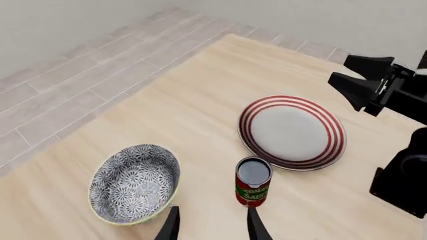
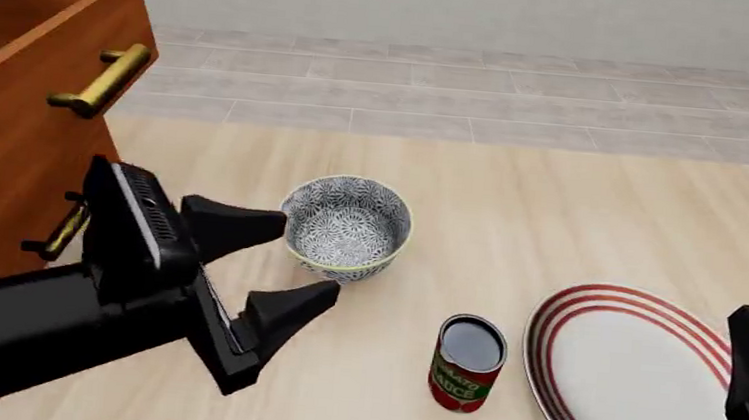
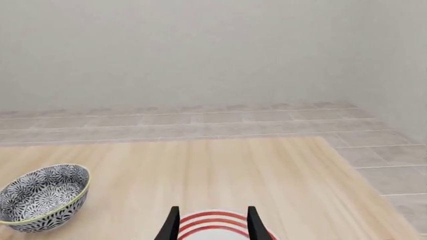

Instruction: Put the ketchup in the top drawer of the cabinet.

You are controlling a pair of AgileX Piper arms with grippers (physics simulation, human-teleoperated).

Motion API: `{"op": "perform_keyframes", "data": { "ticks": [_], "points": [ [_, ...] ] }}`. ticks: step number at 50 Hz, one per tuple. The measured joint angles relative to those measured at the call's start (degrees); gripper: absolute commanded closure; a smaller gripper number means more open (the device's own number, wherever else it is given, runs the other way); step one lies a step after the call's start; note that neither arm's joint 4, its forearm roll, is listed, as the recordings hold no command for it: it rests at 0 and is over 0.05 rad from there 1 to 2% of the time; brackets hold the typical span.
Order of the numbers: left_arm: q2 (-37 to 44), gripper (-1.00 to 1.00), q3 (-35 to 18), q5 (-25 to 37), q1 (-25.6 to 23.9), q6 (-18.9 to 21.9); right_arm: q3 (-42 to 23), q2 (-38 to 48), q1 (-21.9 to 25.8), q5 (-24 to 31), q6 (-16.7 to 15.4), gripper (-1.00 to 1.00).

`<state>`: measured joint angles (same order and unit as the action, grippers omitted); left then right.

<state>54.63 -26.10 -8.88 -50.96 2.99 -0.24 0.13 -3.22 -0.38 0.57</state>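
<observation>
**Now: ketchup on table, top drawer pulled out**

We see the ketchup (image 2: 469,364) upright on the table (image 2: 549,214), between the patterned bowl (image 2: 345,227) and the red-striped plate (image 2: 642,377), touching neither. We note the left gripper (image 2: 263,266) near the bowl and the can, fingers spread apart and grasping nothing. We find the right gripper (image 3: 211,225) over the plate; its fingers stand apart with nothing between them. At the front view's left stands the cabinet (image 2: 4,161), and its top drawer (image 2: 54,34) with the brass handle (image 2: 101,79) juts out, open.
</observation>
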Motion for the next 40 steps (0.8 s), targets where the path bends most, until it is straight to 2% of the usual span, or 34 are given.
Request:
{"op": "perform_keyframes", "data": {
  "ticks": [9,19,40],
  "points": [
    [8.48,-1.00,-2.67,-2.41,-4.75,1.22,-0.01,0.02,-0.31,0.06,-0.14,-1.00],
    [16.70,-1.00,-6.09,-3.98,-9.07,0.50,-0.01,0.07,-0.37,0.19,-0.41,-1.00],
    [24.49,-1.00,-8.07,-5.96,-10.94,-1.07,-0.02,0.06,-0.28,0.19,-1.55,-1.00]
  ]
}}
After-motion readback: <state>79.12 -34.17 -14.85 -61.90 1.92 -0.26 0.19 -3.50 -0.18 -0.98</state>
